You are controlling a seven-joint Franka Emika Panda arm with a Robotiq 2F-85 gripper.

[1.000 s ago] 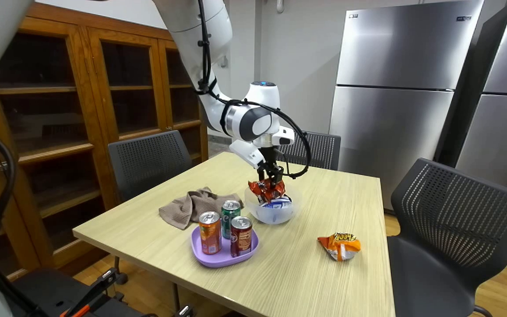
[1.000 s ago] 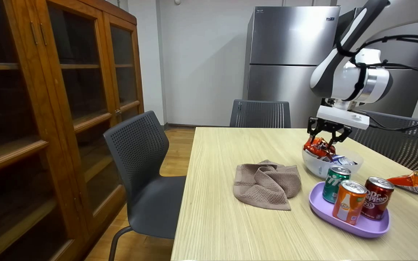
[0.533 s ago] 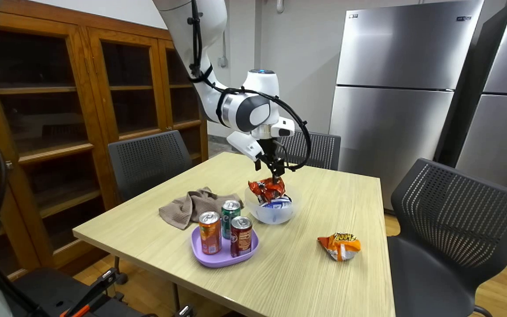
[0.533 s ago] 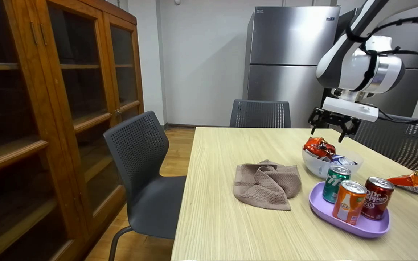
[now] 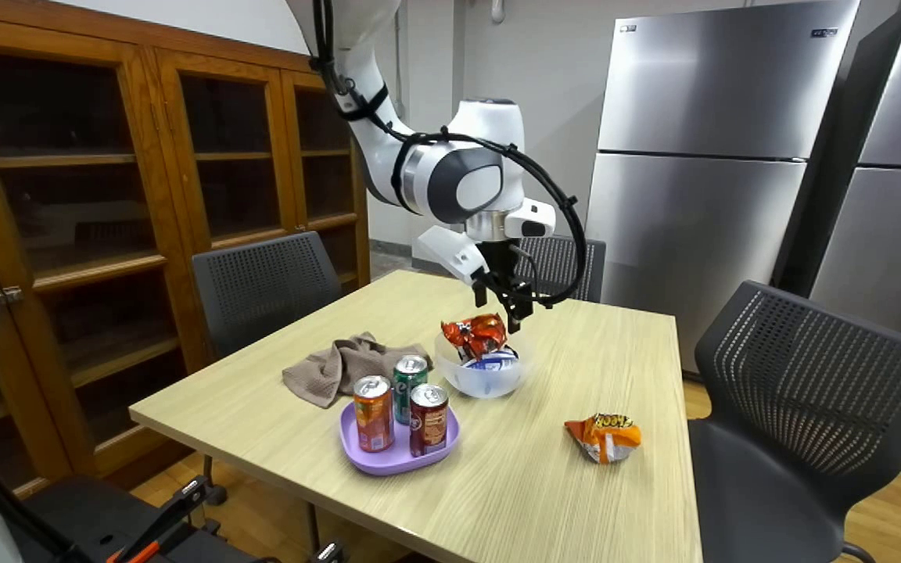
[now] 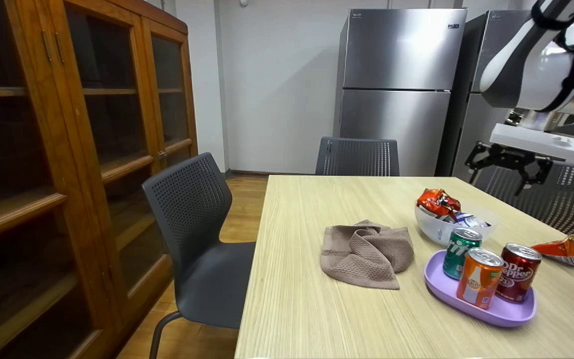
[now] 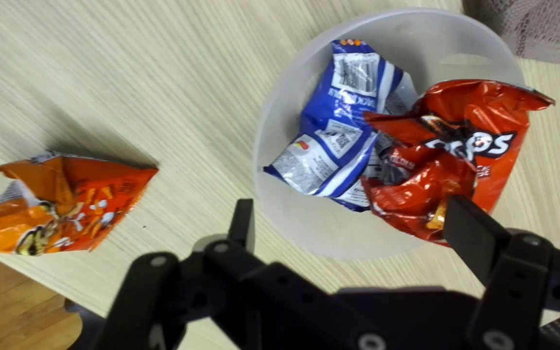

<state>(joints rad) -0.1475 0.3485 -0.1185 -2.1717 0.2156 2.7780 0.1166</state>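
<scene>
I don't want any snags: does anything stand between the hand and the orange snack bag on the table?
Nothing visible does. The open hand looks higher than the bowl, and in the wrist view only tabletop shows between the bowl and the orange snack bag. Dropping early, it might brush the bowl.

Gap between bowl (image 7: 326, 233) and orange bag (image 7: 73, 206)

Three upright soda cans (image 5: 401, 403) stand on a purple tray (image 5: 394, 460) near a rumpled brown towel (image 6: 366, 257); a steel refrigerator (image 5: 701, 242) stands beyond.
</scene>
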